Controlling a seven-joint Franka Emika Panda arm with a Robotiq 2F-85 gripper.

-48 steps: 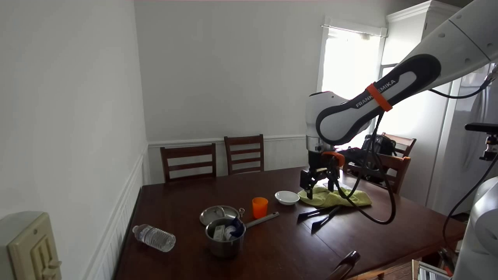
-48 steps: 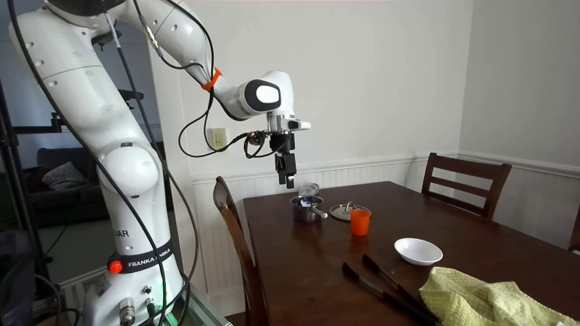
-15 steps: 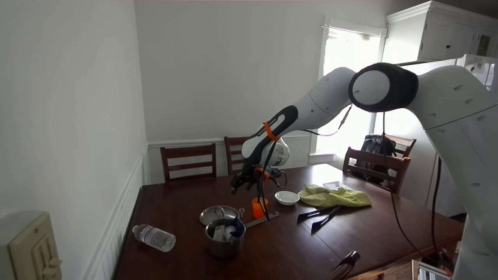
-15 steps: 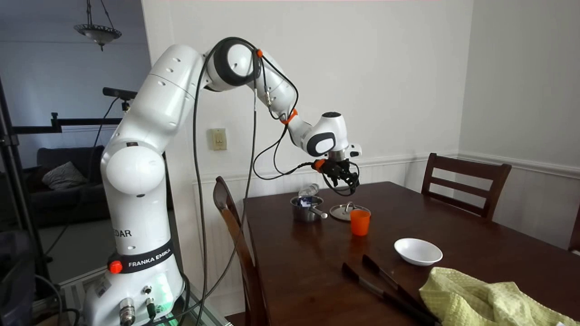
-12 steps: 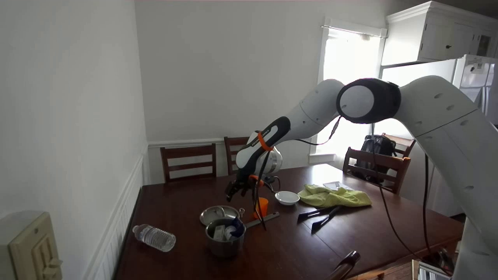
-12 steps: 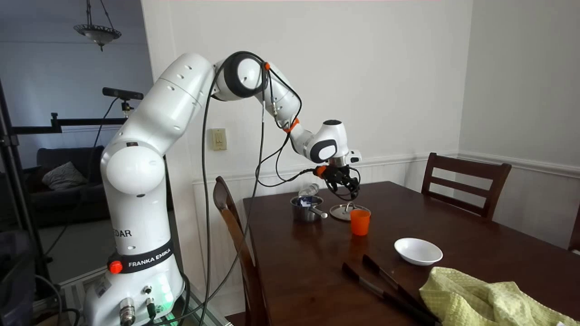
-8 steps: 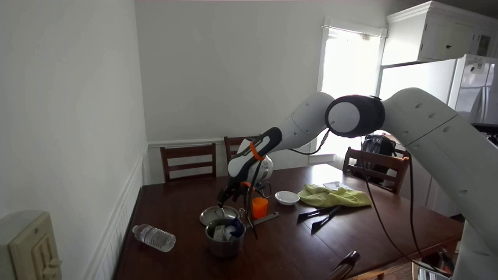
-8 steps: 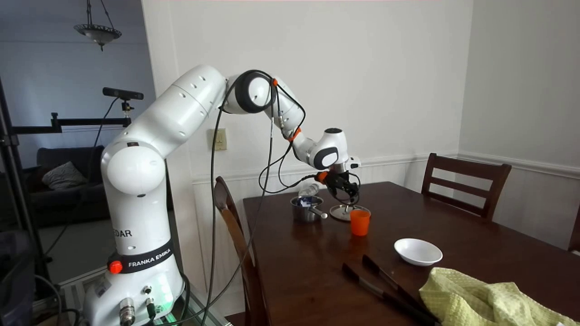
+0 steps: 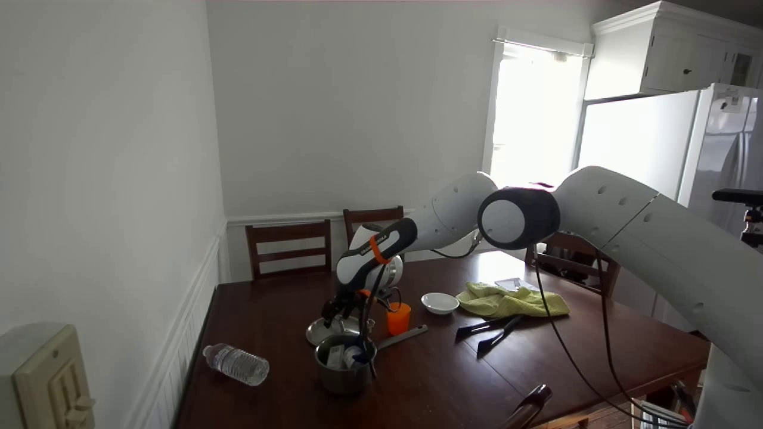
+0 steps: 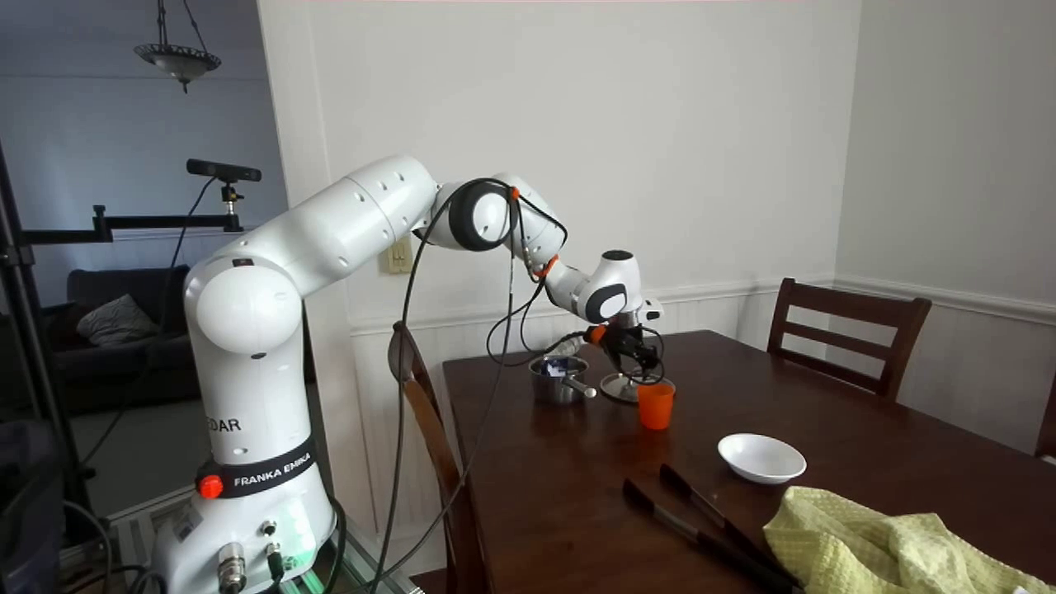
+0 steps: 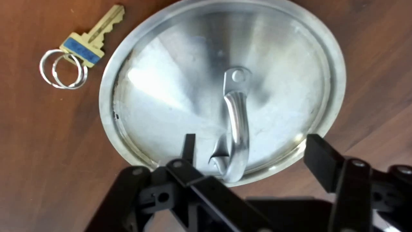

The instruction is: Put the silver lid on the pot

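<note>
Lowered further, the black two-finger gripper [image 11: 250,149] overhangs the round silver metal lid [image 11: 199,96], jaws apart; centre the arched metal handle [image 11: 239,124] before closing.

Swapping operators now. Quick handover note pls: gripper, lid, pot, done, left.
Gripper: open, at the silver lid; in the wrist view the lid's handle shows between the jaws, with a gap on both sides.
Lid: lying on the table, handle up, key beside it.
Pot: upright next to the lid, uncovered, small items inside.
Done: handle lined up between the jaws; no grasp yet.
Left: close on handle, lift, carry to pot, set down. Pot's contents might keep the lid from seating; worth checking.
</note>
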